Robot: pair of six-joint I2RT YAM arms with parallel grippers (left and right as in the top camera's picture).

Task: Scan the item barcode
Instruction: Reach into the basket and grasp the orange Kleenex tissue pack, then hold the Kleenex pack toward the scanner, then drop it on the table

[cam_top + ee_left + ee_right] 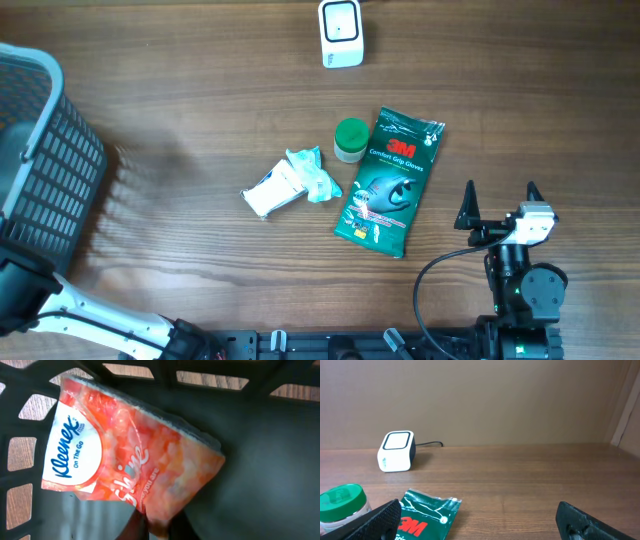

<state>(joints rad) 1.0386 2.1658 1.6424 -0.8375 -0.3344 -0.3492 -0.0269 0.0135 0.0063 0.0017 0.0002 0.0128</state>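
The left claw (157, 529) is clenched on a corner of the Kleenex pack (130, 445) inside the basket (270, 460). The right claw (500, 190) hangs released over the tabletop (200, 60) beside the glove pack (390, 180).

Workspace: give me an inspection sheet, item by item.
Surface: wooden table, no spills seen.
Job's things: barcode scanner at far edge; Kleenex pack inside black basket; 3M gloves pack, green-lidded jar, white-teal packet mid-table.
Clutter: nothing seen.
Grippers: left gripper shut on the Kleenex pack's corner; right gripper open, empty.
Cables: scanner cable; black cable looped by right arm.
Surroundings: plain beige wall.
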